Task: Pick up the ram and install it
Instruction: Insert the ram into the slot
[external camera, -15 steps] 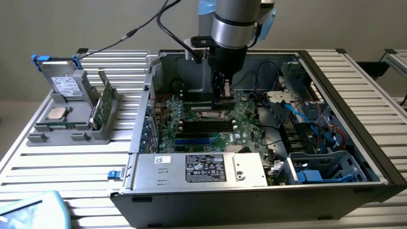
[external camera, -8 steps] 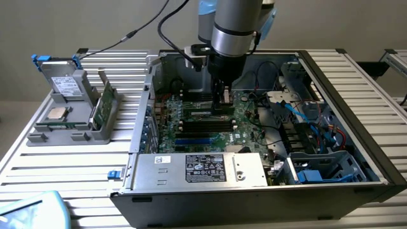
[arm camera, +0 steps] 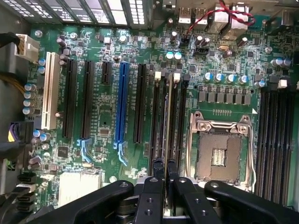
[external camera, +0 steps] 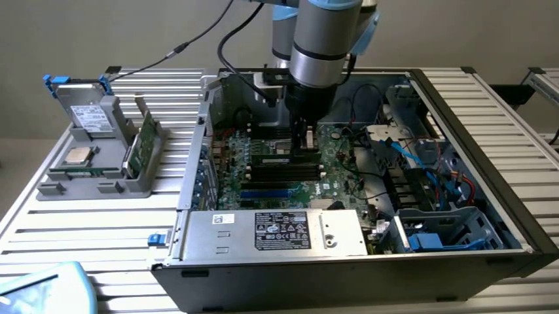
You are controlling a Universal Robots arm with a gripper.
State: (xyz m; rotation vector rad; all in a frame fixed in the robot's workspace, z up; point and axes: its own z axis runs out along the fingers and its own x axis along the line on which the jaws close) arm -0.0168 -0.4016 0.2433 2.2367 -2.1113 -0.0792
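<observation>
**Exterior view.** From my remote station I see a slatted aluminium table (external camera: 96, 235) carrying an open black-and-grey computer case (external camera: 349, 288) at centre frame. The silver-and-blue robot arm (external camera: 319, 46) drops from the top edge into the case. The black gripper (external camera: 306, 145) sits low over the green motherboard (external camera: 341, 176).

**Wrist view.** This view gives the detail that the exterior view lacks. The two black fingers (arm camera: 152, 186) are clenched on the ram (arm camera: 167, 140), a long, narrow stick seen edge-on. It stands on its edge over the bank of black memory slots (arm camera: 182, 121), which lies between the long blue expansion slot (arm camera: 122, 102) and the silver-framed processor socket (arm camera: 219, 154). I cannot tell whether it is seated.

**Axis.** The ram's long axis runs parallel to the memory slots and to the blue slot. One end is between the fingers and the other points toward the white slot latches (arm camera: 176, 77).

**Containers.** The case holds the motherboard, a labelled silver power-supply box (external camera: 279, 232) at lower centre of the exterior frame, and loose cables at right. At left, a grey moulded parts holder (external camera: 88, 186) carries three things:
- a silver drive in a blue-handled caddy (external camera: 88, 114)
- an upright green card (external camera: 140, 147)
- a square silver processor chip (external camera: 78, 156)
</observation>
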